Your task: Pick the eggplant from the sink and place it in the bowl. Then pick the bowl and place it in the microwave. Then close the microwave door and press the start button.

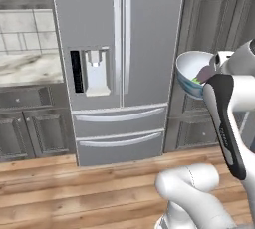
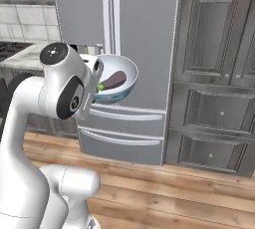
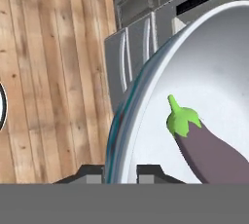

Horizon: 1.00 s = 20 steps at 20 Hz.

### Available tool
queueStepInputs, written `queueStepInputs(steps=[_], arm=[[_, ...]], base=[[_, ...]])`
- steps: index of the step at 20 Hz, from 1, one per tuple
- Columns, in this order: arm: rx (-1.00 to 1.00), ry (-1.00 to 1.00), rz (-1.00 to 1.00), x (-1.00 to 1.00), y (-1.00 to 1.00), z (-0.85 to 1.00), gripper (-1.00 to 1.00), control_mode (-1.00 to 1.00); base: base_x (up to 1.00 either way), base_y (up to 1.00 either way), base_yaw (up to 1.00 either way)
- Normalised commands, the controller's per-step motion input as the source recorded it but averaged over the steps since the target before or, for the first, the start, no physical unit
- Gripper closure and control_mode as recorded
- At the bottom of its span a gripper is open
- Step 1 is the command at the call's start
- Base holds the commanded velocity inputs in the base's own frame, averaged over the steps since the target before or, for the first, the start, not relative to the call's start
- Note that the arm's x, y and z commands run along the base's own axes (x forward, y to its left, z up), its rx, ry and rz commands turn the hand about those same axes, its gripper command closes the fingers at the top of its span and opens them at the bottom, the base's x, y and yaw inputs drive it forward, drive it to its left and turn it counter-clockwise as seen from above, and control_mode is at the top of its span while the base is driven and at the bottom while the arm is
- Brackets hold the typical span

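One eggplant (image 3: 209, 155) lies inside the bowl (image 3: 214, 72), which the hand (image 3: 120, 172) carries in the air in front of the grey refrigerator (image 1: 117, 63), above the wooden floor (image 1: 74, 193). In the hand view the two fingertips (image 3: 92, 172) stand nearly together, one on each side of the bowl's rim, gripping it at its near edge. The eggplant rests just beyond that rim on the pale inner wall, its long axis slanting, green stem cap toward the fingers. It is dark purple, smooth and elongated; the bowl is whitish inside with a blue-patterned outside.
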Motion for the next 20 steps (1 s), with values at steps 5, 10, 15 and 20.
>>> queueStepInputs(steps=[5, 10, 15, 20], arm=[[0.00, 0.00, 0.00, 0.00, 0.00, 0.00, 1.00, 1.00], [0.00, 0.00, 0.00, 0.00, 0.00, 0.00, 1.00, 1.00], [0.00, 0.00, 0.00, 0.00, 0.00, 0.00, 1.00, 1.00], [0.00, 0.00, 0.00, 0.00, 0.00, 0.00, 1.00, 1.00]], base=[[0.87, 0.71, -0.09], [0.22, 0.96, 0.00], [0.00, 1.00, 0.00], [0.03, 1.00, 0.00]])
